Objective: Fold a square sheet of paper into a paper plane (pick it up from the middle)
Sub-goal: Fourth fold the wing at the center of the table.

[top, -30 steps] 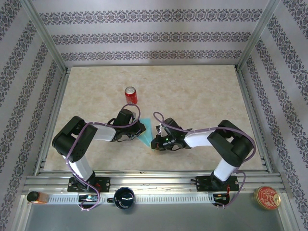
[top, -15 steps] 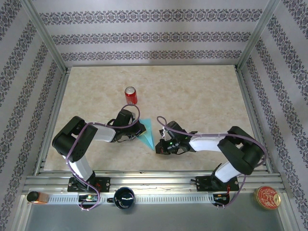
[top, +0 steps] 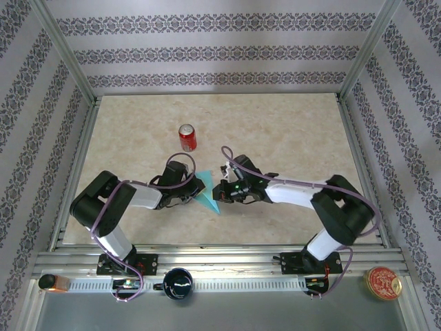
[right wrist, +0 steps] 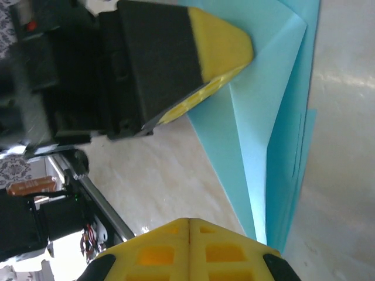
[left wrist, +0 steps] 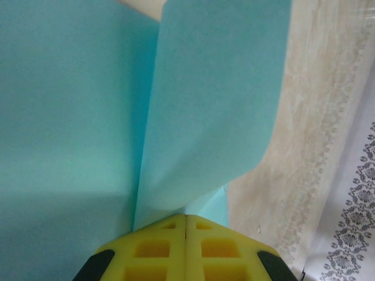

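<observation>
Thin, light and floppy, the paper plane (top: pixel 207 195) needs a soft hold on its folded edge, where the left fingers (left wrist: pixel 143 253) pinch it; the right fingers (right wrist: pixel 157 255) are clenched empty.

Left arm (top: pixel 141 196), right arm (top: pixel 293 194) point inward, jaws closed.

A robotics test cell is indicated: the marble-look table (top: pixel 289 138) is enclosed by patterned wall panels (top: pixel 207 55) and aluminium framing (top: pixel 227 262) around it.
</observation>
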Tool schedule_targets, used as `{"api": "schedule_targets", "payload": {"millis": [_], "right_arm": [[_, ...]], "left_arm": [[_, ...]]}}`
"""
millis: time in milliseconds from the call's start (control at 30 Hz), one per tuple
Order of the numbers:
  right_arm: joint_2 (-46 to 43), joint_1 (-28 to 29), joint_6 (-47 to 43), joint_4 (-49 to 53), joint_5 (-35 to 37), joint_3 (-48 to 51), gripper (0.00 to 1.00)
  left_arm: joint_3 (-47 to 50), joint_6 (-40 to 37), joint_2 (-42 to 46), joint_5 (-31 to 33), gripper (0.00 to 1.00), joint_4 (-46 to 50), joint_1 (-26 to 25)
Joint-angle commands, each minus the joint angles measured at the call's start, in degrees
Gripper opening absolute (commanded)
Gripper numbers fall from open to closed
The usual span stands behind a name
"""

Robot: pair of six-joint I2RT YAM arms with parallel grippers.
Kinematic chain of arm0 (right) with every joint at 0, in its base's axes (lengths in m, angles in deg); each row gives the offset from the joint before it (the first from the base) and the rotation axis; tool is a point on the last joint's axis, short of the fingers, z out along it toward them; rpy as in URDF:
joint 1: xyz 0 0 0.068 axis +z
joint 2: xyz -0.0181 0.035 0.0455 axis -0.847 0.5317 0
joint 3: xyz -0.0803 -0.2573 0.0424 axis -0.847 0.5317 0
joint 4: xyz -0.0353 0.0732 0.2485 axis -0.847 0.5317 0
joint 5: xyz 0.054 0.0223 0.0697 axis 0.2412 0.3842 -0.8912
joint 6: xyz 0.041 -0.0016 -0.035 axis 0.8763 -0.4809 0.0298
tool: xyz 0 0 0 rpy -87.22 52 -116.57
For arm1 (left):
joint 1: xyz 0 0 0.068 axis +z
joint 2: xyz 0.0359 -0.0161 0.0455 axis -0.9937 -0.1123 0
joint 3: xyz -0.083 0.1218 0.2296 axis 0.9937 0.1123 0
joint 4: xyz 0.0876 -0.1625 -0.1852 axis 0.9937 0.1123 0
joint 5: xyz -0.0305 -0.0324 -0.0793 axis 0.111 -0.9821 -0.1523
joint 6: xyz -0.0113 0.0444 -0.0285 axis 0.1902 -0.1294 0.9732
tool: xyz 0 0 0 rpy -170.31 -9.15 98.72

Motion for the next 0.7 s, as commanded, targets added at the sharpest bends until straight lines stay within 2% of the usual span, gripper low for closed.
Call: {"api": "schedule_targets", "payload": {"millis": [0,333,667], "right_arm": [[3.2,0.8,1.7,-0.8,-0.1,-3.4,0.07],[9.8,1.2,1.8,-0.1,-0.1,-8.6,0.05],[13.3,0.2,0.4,0.5,4.5,-3.5,0.05]], "left_arm": [[2.0,1.4,0.3,3.9,0.05,3.3,-0.8],[2.4,2.4,0.0,4.5,0.05,2.5,-1.6],[2.0,1.8,0.6,4.8,0.06,3.3,-1.6]]}}
